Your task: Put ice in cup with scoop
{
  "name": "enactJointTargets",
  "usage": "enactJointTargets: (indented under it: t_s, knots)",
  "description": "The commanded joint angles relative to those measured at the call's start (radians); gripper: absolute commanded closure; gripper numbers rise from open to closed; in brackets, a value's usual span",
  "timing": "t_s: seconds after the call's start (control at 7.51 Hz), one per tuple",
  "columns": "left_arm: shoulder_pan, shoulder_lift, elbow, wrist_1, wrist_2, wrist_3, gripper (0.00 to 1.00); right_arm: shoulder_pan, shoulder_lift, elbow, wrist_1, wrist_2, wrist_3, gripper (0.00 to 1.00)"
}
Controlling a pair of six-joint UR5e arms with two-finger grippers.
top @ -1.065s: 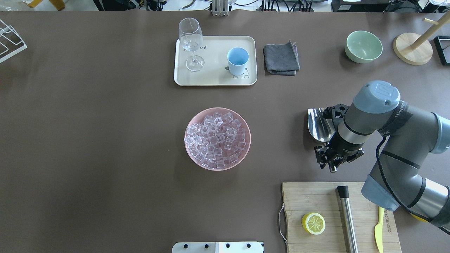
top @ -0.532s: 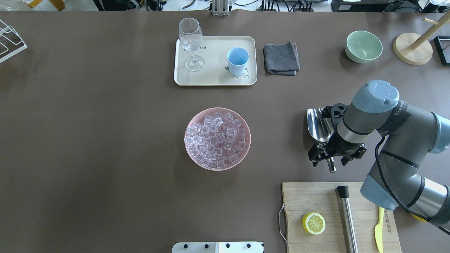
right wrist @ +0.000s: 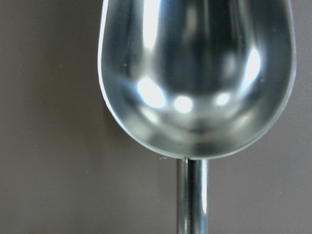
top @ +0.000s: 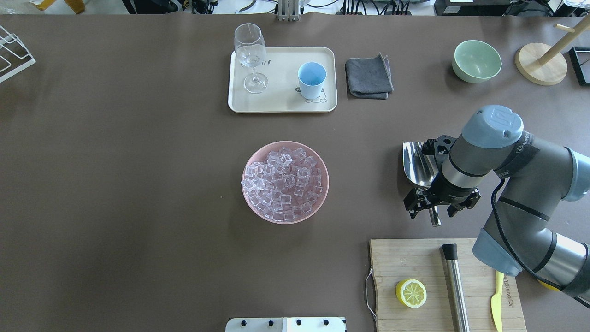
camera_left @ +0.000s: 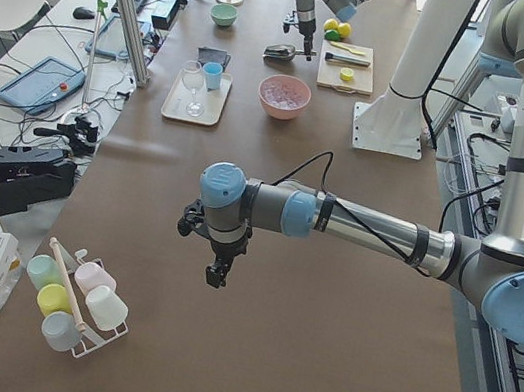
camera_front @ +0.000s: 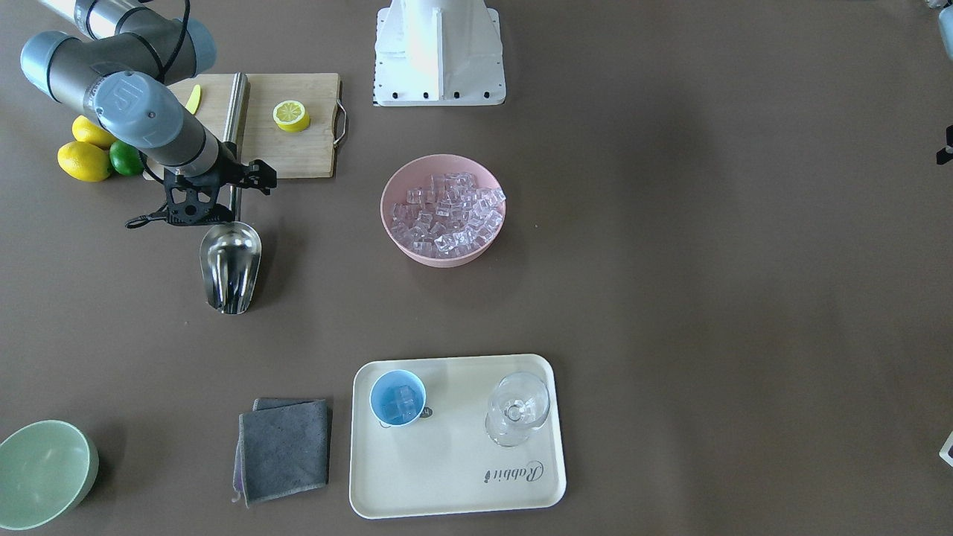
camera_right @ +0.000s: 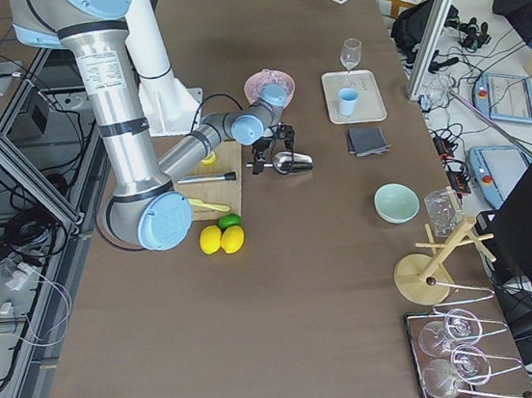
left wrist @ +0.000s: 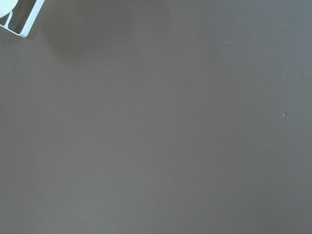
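The steel scoop [top: 417,163] lies on the table right of the pink bowl [top: 322,193], its trough empty in the right wrist view [right wrist: 195,73]. My right gripper [top: 435,207] is open, its fingers on either side of the scoop's handle and apart from it. The ice [top: 283,184] fills the pink bowl. The light-blue cup [top: 312,79] stands on the cream tray [top: 281,103]; the front view shows a few cubes inside the cup [camera_front: 398,398]. My left gripper [camera_left: 216,274] hovers over bare table far to the left; it is open.
A stemmed glass [top: 250,55] stands on the tray. A grey cloth [top: 368,76] and a green bowl [top: 477,61] lie to its right. A cutting board [top: 405,258] holds a lemon half [top: 411,293], a steel rod [top: 454,281] and a yellow knife [top: 497,299].
My right gripper was partly open at the scoop's handle a second ago and has opened fully. The scoop has stayed in place on the table.
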Motion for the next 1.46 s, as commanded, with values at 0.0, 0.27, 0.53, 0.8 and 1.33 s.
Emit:
enactJointTargets:
  t_s: [0.0,0.27,0.53,0.8,1.33]
  knots:
    - [0.0,0.0,0.0,0.0,0.0,0.002,0.02,0.018,-0.005,0.046,-0.005,0.006,-0.011,0.01]
    - [0.0,0.003,-0.001,0.0,0.0,0.003,0.02,0.087,-0.014,0.083,-0.012,0.006,-0.12,0.01]
    - [0.0,0.003,-0.001,0.0,0.0,0.002,0.02,0.197,-0.087,0.103,-0.012,-0.003,-0.322,0.01]
    - [0.002,0.003,0.0,0.0,0.0,0.003,0.02,0.335,-0.184,0.097,-0.012,-0.018,-0.438,0.01]
    - [0.0,0.008,-0.003,0.0,-0.003,0.006,0.02,0.672,-0.319,0.004,-0.013,-0.088,-0.812,0.0]
